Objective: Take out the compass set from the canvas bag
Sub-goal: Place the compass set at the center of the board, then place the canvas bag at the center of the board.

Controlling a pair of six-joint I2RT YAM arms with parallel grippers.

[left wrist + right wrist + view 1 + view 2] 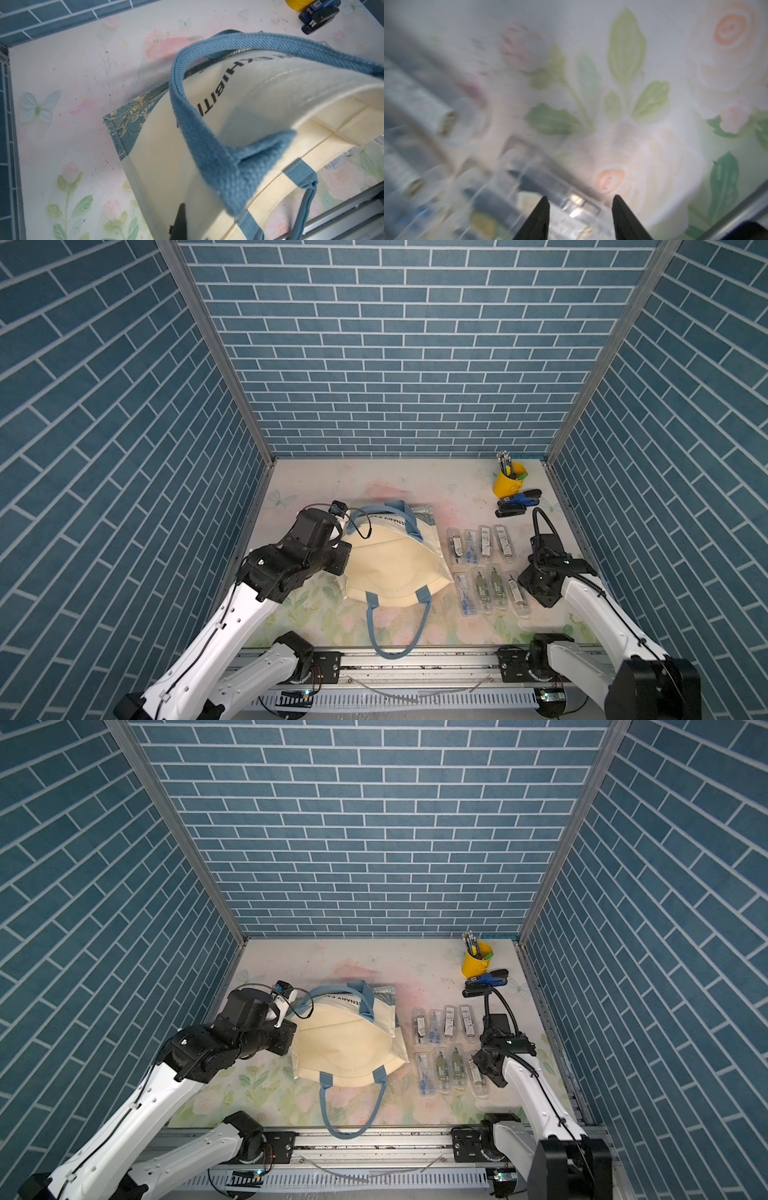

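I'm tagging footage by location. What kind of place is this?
Most likely a staged robot test cell, not a real room: brick-print wall panels box in a floral-covered table, and two robot arms are mounted on a metal rail along its front edge.

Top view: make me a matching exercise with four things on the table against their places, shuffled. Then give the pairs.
Things:
1. canvas bag
2. yellow cup
3. clear compass cases
4. staplers

Places:
a. far right corner
b. two rows, right of the bag
c. centre-left, one handle over the near edge
d. beside the cup, on its near side

Pairs: 1-c; 2-a; 3-b; 4-d
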